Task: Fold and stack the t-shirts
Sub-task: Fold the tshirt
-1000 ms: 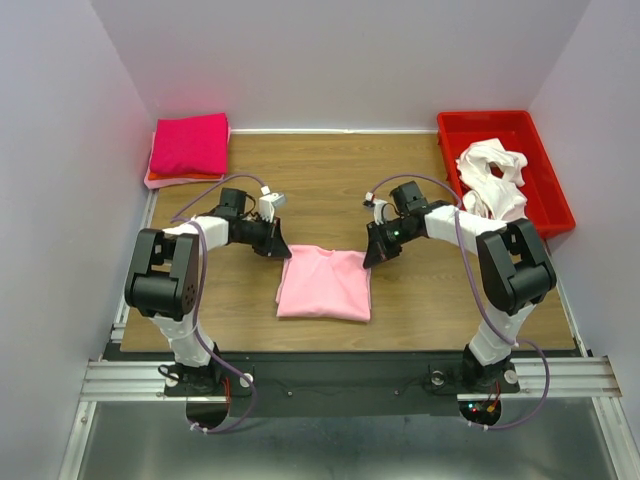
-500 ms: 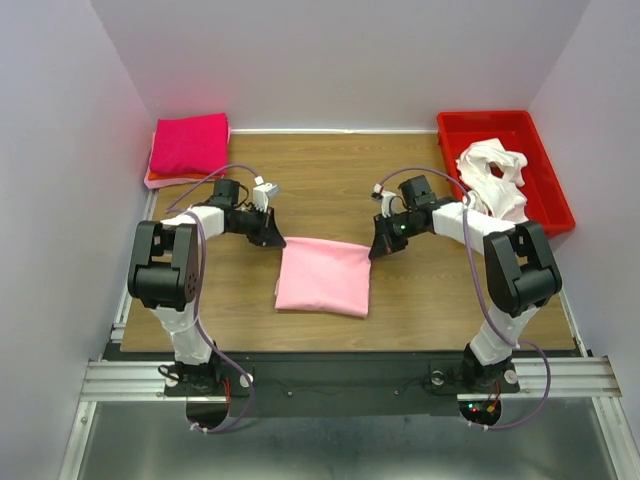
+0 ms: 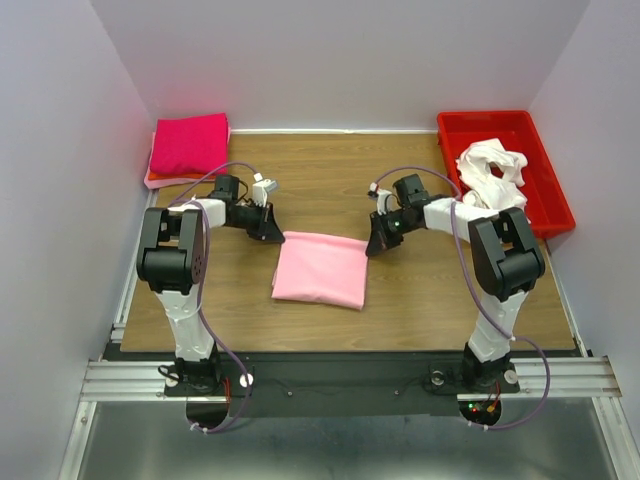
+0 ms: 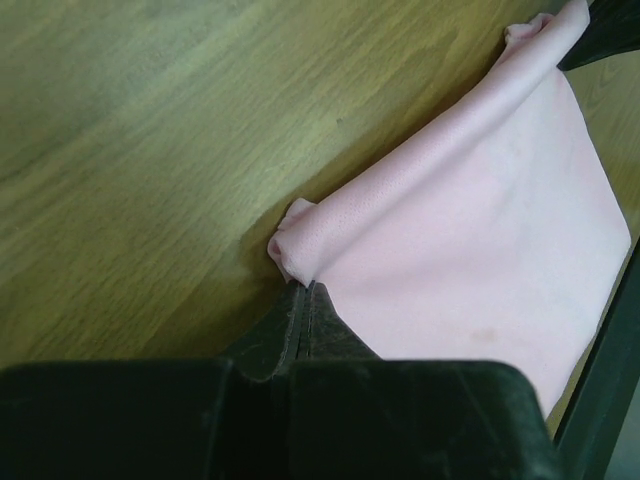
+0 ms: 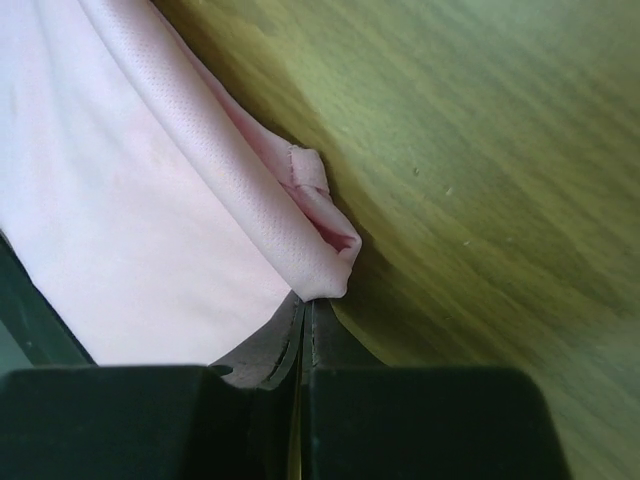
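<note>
The folded light pink cloth t-shirt (image 3: 320, 270) is laid centrally on the wooden table (image 3: 330, 170), nearward of both claws. Its 2 far corners are pinched, 1 each, by the left gripper (image 3: 268, 232) and the right gripper (image 3: 377, 243).

open tabletop (image 3: 330, 180), shirts (image 3: 190, 145) left, tray (image 3: 490, 128) right
</note>
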`<state>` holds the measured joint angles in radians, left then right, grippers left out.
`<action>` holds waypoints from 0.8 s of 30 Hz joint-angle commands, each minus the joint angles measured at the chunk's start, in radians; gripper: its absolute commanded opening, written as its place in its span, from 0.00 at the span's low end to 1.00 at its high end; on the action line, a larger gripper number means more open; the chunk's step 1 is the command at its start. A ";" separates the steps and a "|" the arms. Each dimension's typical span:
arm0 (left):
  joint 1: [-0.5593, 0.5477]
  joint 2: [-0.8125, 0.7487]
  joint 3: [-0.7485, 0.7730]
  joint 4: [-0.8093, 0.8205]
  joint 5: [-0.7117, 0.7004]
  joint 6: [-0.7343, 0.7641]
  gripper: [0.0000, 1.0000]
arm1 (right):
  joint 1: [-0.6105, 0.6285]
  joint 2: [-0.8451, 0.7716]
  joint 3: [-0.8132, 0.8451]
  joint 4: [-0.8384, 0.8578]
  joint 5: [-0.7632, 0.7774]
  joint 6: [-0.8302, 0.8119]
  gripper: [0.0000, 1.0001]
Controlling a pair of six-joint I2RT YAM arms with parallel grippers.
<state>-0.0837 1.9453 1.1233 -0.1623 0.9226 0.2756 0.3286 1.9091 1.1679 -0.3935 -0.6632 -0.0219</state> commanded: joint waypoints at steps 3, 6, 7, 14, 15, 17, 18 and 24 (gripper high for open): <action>0.019 -0.072 0.067 0.007 -0.027 0.008 0.27 | -0.028 0.010 0.120 0.038 0.056 0.002 0.14; 0.053 -0.138 0.069 0.024 -0.016 -0.013 0.37 | -0.046 -0.005 0.154 -0.007 0.053 0.016 0.49; 0.061 -0.164 0.063 0.027 -0.007 -0.010 0.38 | -0.054 -0.053 0.150 -0.011 0.057 0.017 0.56; 0.030 -0.345 -0.101 0.270 0.163 -0.215 0.37 | -0.056 -0.190 0.121 0.028 -0.088 0.107 0.71; 0.019 -0.339 -0.140 0.314 0.174 -0.252 0.36 | -0.054 -0.165 0.122 0.085 -0.136 0.144 0.62; -0.022 -0.309 -0.168 0.415 0.180 -0.347 0.34 | -0.030 -0.128 0.115 0.145 -0.252 0.246 0.51; -0.034 -0.290 -0.186 0.447 0.182 -0.384 0.34 | -0.016 -0.108 0.118 0.162 -0.269 0.263 0.47; -0.082 -0.097 -0.160 0.606 0.180 -0.552 0.32 | 0.044 0.068 0.107 0.287 -0.316 0.338 0.37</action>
<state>-0.1646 1.7718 0.9569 0.2859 1.0763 -0.1303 0.3481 1.8904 1.2800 -0.2157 -0.9108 0.2417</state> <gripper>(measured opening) 0.322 0.381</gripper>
